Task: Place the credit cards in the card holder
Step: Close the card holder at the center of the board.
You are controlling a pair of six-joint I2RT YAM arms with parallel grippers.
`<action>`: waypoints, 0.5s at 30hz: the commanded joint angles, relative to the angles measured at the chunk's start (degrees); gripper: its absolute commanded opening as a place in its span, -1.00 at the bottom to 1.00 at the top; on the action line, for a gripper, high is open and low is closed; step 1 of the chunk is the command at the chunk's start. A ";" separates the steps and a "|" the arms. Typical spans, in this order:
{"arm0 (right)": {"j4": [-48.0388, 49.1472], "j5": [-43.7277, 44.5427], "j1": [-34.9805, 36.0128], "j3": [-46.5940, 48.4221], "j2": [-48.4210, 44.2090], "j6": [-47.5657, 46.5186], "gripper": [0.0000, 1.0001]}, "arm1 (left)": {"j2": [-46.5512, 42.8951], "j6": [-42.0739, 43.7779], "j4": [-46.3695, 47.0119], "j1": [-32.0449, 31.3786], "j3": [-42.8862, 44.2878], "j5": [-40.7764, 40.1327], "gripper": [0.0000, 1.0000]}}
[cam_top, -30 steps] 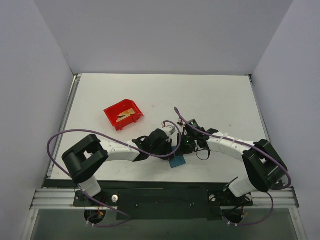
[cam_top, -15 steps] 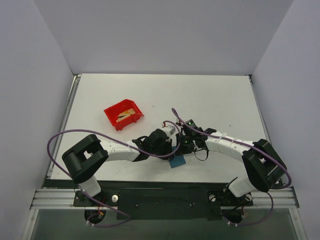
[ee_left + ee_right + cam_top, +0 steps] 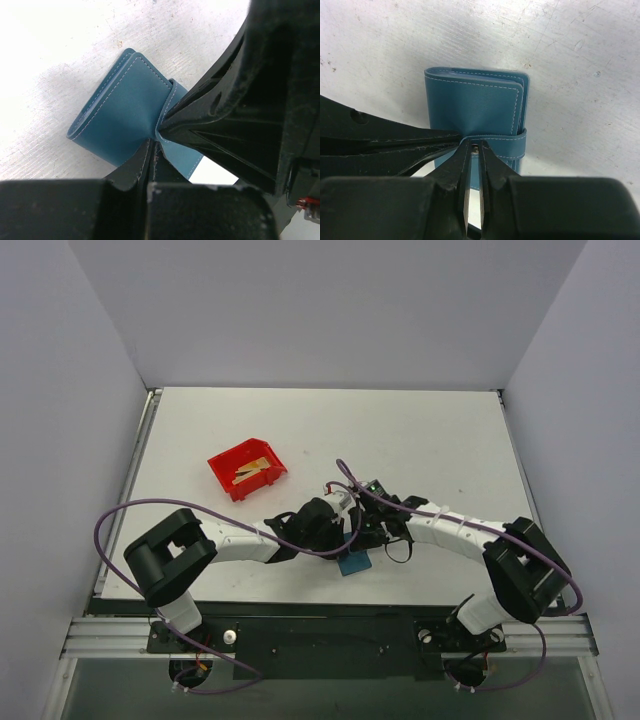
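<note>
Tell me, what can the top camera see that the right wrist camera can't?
Only the top view shows the red bin with credit cards inside, and both whole arms. Only the right wrist view shows the white stitching and the strap pinched in the right fingers. Both show the teal card holder on the table.

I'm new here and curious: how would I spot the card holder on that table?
On the white table, look at the near edge, where the two arms meet. The card holder lies folded there: small, teal-blue with pale stitching, unlike the bigger red bin farther back on the left.
</note>
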 commanded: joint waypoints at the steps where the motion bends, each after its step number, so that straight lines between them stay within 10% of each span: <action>1: -4.75 5.89 1.23 0.66 2.75 -1.43 -0.95 | 1.29 0.50 -2.84 -0.37 0.54 -0.22 -1.00; 15: -5.80 9.41 3.08 1.54 5.74 -0.20 -0.95 | 1.20 0.41 -2.84 -0.29 0.45 -0.31 -1.00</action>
